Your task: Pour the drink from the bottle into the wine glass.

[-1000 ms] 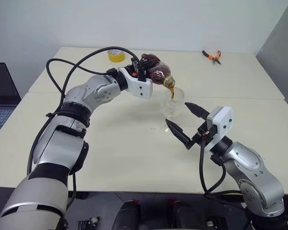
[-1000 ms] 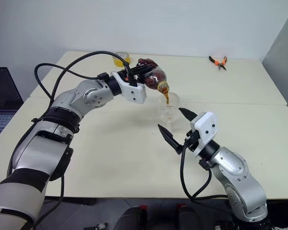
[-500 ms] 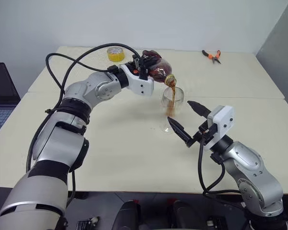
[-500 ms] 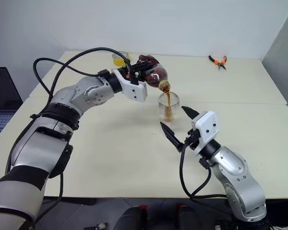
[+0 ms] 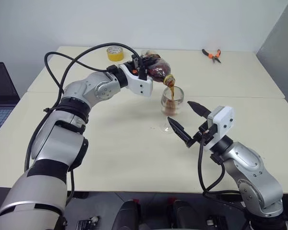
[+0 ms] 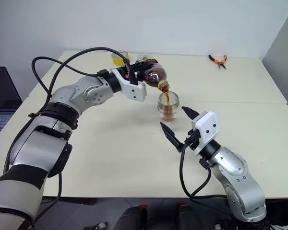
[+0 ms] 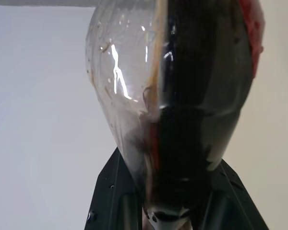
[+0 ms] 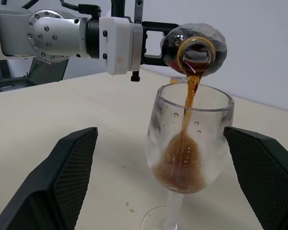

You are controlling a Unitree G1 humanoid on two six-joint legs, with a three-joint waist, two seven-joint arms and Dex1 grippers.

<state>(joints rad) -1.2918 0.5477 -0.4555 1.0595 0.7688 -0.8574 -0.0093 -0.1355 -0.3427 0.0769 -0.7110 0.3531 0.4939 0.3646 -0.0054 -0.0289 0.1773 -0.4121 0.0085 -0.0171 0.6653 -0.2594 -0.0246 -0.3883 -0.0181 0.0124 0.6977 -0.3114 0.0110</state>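
One thin stream of the drink (image 5: 172,92) runs from the tipped bottle (image 5: 156,68) into the wine glass (image 5: 172,102) in the head views, and the bowl, all but empty a second ago, now holds a dark pool across its lower part. The left gripper (image 5: 142,67) is clamped tight on the bottle's bulbous body and holds it nearly level just above and behind the glass rim, mouth angled down over the bowl. The right gripper (image 5: 188,122) waits just in front of the glass, its two black fingers spread wide, one to each side of the stem and touching nothing. The glass stands on its foot near the middle of the cream bench (image 5: 110,153); a yellow tape roll (image 5: 115,54) lies well behind it and orange-handled pliers (image 5: 211,55) lie far off toward the back edge.

Seen from the left wrist, the bottle (image 7: 177,96) shows the drink (image 7: 201,96) settled along one side of its body and clear plastic along the other, so a good share of the liquid is still inside.

Seen from the right wrist, the stream drops from the open neck, cap off, through the middle of the wine glass (image 8: 192,139) and froths in the pool below, with a few drops on the bench beside the foot. The right gripper's fingers (image 8: 72,177) flank the glass, well apart from it. Judged from the rising level, the pour is under way but far from finished, and the tilt should be held steady to keep the stream inside the rim.
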